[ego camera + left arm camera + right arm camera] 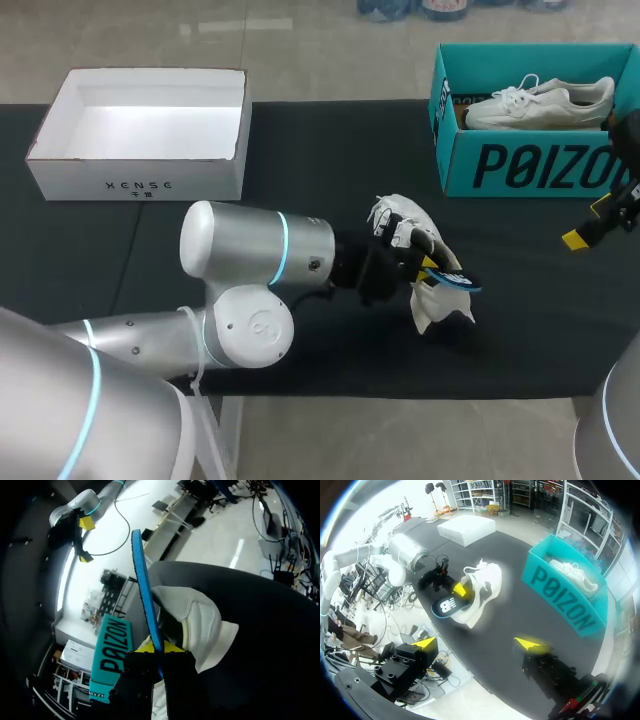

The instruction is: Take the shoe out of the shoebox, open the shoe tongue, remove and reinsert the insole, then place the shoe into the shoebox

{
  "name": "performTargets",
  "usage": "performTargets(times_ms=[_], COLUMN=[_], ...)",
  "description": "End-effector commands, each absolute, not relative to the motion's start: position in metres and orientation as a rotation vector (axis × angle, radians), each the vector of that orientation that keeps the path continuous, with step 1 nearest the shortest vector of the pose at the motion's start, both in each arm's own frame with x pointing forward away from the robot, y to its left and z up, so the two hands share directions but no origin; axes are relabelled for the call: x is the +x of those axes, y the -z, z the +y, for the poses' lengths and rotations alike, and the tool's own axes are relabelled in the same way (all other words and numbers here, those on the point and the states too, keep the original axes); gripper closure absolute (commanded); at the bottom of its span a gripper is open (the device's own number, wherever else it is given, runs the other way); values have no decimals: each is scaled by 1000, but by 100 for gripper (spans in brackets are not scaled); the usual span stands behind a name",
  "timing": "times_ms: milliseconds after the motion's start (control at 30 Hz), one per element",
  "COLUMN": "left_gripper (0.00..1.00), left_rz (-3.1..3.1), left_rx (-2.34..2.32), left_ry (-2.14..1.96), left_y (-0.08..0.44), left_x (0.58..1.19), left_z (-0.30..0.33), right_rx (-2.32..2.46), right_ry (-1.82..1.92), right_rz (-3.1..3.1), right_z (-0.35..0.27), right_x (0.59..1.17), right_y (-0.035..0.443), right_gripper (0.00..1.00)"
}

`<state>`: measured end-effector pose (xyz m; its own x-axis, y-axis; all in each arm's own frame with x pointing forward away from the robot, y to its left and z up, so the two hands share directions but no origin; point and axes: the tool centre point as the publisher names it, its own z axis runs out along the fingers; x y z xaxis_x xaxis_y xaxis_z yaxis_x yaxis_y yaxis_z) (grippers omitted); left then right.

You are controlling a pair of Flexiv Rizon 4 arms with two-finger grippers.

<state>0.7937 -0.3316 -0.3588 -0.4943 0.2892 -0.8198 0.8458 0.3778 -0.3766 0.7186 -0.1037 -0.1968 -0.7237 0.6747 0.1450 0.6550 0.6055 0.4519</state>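
Observation:
A white shoe (410, 232) lies on the black table mat (300, 160), right of centre, its opening toward my left gripper (428, 268). That gripper is shut on a blue-edged dark insole (455, 279), which is only partly out of the shoe, its front part still inside. Seen from the left wrist, the insole (145, 590) stands edge-on between the yellow tips of the left gripper (160, 648), with the shoe (200, 622) just behind it. My right gripper (590, 222) hangs open and empty at the right edge. From there, the right gripper (477, 642) looks down on shoe (485, 582) and insole (449, 607).
A teal shoebox (520, 165) at the back right holds a second white shoe (540, 103). An open white box (140, 175) stands at the back left. The teal shoebox (565, 597) is ahead of the right gripper.

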Motion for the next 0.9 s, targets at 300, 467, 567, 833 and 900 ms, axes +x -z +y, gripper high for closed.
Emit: performTargets(times_ms=[300, 467, 567, 833, 900], left_gripper=[16, 44, 51, 60, 60], left_rz=[1994, 1986, 1985, 1969, 1973], left_rx=[1001, 1009, 1007, 1017, 1028], left_ry=[1080, 1089, 1097, 1127, 1145], left_y=[342, 339, 336, 329, 330], left_x=[789, 789, 791, 789, 785], left_z=[-332, -336, -340, -351, -355], right_rx=[1152, 1152, 1152, 1152, 1152], right_ry=[-756, -756, -756, -756, -756], right_rz=[2776, 2776, 2776, 2776, 2776], right_z=[-104, -104, -104, -104, -104], right_x=[717, 717, 717, 717, 717], right_y=[198, 198, 198, 198, 198], right_gripper=[0, 0, 0, 0, 0])
